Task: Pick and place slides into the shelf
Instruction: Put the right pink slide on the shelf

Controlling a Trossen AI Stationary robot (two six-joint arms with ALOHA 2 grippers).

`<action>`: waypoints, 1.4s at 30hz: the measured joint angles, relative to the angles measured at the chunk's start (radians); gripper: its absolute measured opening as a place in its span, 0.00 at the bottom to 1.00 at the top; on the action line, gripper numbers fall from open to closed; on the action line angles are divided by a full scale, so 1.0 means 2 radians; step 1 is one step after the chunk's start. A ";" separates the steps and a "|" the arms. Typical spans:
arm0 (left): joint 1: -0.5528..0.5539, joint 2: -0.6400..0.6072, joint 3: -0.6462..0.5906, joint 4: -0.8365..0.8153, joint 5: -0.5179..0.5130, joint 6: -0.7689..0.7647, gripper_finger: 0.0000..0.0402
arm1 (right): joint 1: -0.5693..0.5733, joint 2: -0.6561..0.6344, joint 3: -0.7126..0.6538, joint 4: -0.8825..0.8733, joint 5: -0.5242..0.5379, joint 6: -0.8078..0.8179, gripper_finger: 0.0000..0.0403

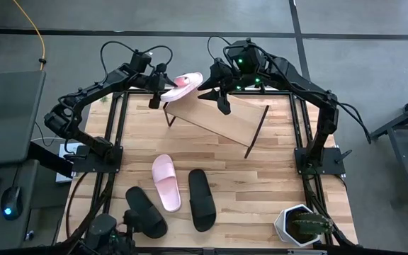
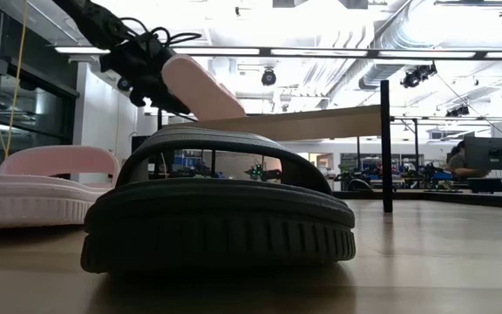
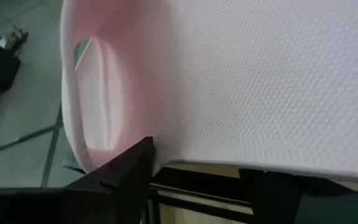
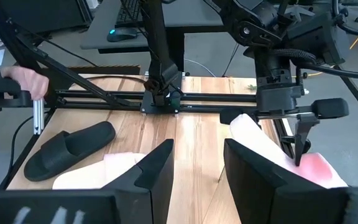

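Observation:
My left gripper is shut on a light pink slide above the far left end of the shelf, a slanted light-wood board on a thin black frame. That slide fills the left wrist view. My right gripper is open and empty just right of that slide, over the board's far edge. A second pink slide and two black slides lie sole-down on the table's near half. My left gripper holds the pink slide by its long side near the strap, the strap end toward the table's far right. Its fingers come in at a slant, more sideways than down. The slide is lifted off the table and tilted, its free end low over the board; whether it touches the board I cannot tell.
A white pot with a green plant stands at the near right corner. A person's hand shows at the table's near edge. The black slide stands close before the low camera. Bare tabletop lies right of the slides.

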 joint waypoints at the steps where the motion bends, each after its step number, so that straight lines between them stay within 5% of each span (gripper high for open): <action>1: 0.000 0.000 0.001 0.000 -0.003 -0.008 0.56 | 0.000 0.000 0.000 0.000 0.000 0.000 0.32; 14: -0.005 -0.028 0.004 -0.039 -0.043 -0.027 0.58 | 0.000 0.000 0.000 -0.002 0.000 -0.001 0.32; 22: -0.038 -0.054 0.004 -0.045 -0.141 -0.046 0.58 | 0.000 0.004 0.000 -0.004 -0.001 0.000 0.32; 42: -0.052 -0.100 0.004 -0.068 -0.205 -0.060 0.58 | 0.001 0.011 0.000 -0.021 0.005 0.001 0.32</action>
